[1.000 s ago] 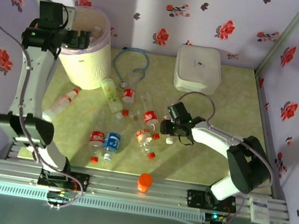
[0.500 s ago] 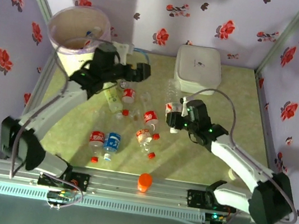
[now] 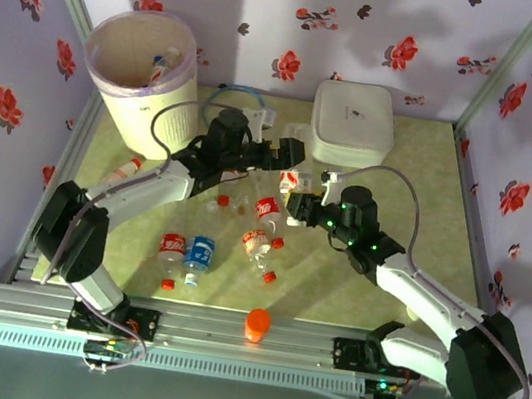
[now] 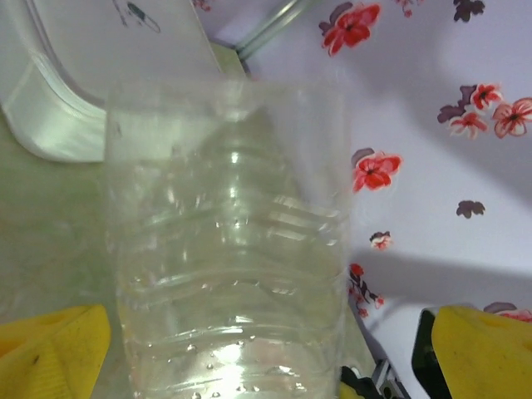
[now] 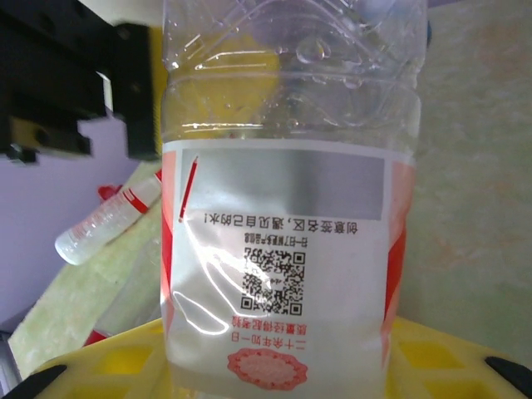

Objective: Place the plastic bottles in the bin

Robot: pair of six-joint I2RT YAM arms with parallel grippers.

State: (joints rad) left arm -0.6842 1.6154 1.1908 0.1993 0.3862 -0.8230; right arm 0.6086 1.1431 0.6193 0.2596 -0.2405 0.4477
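1. The red-labelled bottle [image 5: 283, 249] is clamped in my right tool [image 3: 301, 205], near the middle of the desk [image 3: 410, 182] and well apart from the bin [image 3: 148, 110] in the far left corner. My fingers sit low on the thin label wall, so on a long carry I judge the bottle could pivot or slide out
2. The clear end of the same bottle [image 4: 229, 249] is between the spread fingers of my left tool [image 3: 292, 153], just beside the white lidded box [image 3: 352, 122]. Only my right tool grips it, and the gap looks wider on one side. If I close off-centre, the smooth ribbed plastic may squirt away
3. My two tools are close together here. The bin lies on the left arm's side, so taking the bottle there means crossing that arm. A clash or a snagged cable seems the main danger
4. The bin is tall, with a lilac bag around its rim. A bottle released too low or too near the edge could strike the rim and bounce back onto the desk
5. Several loose bottles [image 3: 200, 250] lie under both arms. A low sweep would scatter them, perhaps towards the near edge, where they would be hard for me to reach
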